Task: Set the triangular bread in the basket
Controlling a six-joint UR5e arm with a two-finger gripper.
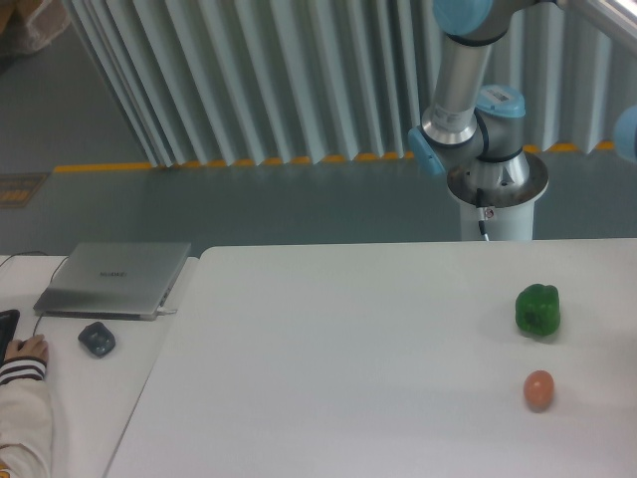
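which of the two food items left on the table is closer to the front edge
The small pinkish-brown egg-like ball. It sits lower in the camera view, nearer the front edge, while the green pepper lies just behind it, farther back.

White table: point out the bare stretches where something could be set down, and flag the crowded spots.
The white table is bare from its left edge across the middle to the green pepper and the pinkish-brown egg. The near right side is the only occupied part. The side desk holds a laptop, a mouse and a person's hand, with little room.
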